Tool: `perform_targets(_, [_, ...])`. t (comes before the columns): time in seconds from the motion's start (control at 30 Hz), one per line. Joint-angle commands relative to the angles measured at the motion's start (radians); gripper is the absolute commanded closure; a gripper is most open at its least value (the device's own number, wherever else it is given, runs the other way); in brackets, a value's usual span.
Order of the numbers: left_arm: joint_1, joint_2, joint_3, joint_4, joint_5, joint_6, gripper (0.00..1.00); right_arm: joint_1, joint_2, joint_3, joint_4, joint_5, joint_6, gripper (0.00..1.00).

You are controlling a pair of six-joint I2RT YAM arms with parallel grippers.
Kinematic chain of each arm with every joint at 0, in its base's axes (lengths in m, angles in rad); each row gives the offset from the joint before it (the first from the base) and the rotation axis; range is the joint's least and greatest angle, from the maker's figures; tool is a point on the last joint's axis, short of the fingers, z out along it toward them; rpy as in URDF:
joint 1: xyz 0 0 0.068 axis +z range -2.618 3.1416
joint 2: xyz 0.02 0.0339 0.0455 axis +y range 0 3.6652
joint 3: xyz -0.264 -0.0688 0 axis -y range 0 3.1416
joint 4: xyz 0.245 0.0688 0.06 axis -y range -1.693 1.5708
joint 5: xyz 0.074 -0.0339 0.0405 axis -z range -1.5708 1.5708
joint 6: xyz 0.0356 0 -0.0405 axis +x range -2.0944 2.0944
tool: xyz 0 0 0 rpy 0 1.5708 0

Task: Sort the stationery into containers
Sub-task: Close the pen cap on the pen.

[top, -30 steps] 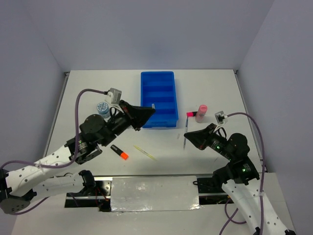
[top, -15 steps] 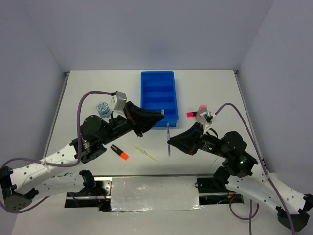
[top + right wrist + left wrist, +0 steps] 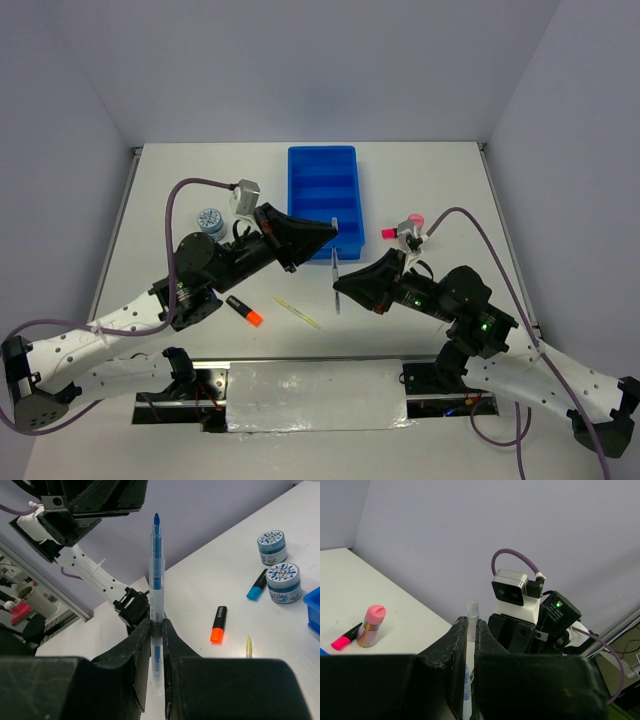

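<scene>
Two items aloft, none visibly binned: left tool (image 3: 471, 630) grips a clear pen (image 3: 472, 611) cap, right tool (image 3: 156, 630) a blue pen (image 3: 156, 565), both near the blue tray (image 3: 322, 188), while tubs (image 3: 271, 546), markers (image 3: 218, 624), pink cylinder (image 3: 371, 626) lie unsorted on worktop (image 3: 420, 180).

White table (image 3: 430, 180) between pale lilac walls (image 3: 300, 60); silvery sheet (image 3: 315, 395) lying along its near edge.

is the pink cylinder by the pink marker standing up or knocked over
Upright. The left wrist view shows the pink cylinder standing on the white table, cap up, beside the pink-ended black marker lying flat.
</scene>
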Motion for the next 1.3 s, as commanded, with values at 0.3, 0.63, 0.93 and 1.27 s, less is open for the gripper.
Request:
perform_targets(0.3, [0.004, 0.015, -0.01, 0.091, 0.01, -0.025, 1.0, 0.018, 0.003, 0.057, 0.046, 0.086, -0.023, 1.0])
perform_targets(0.63, [0.004, 0.042, -0.007, 0.108, 0.036, -0.031, 1.0, 0.016, 0.003, 0.071, 0.026, 0.109, -0.028, 1.0])
perform_targets(0.93, [0.004, 0.035, -0.028, 0.112, 0.044, -0.029, 1.0, 0.015, -0.002, 0.085, 0.006, 0.148, -0.026, 1.0])
perform_targets(1.27, [0.004, 0.033, -0.027, 0.065, 0.065, 0.001, 1.0, 0.016, -0.003, 0.104, 0.0, 0.153, -0.028, 1.0])
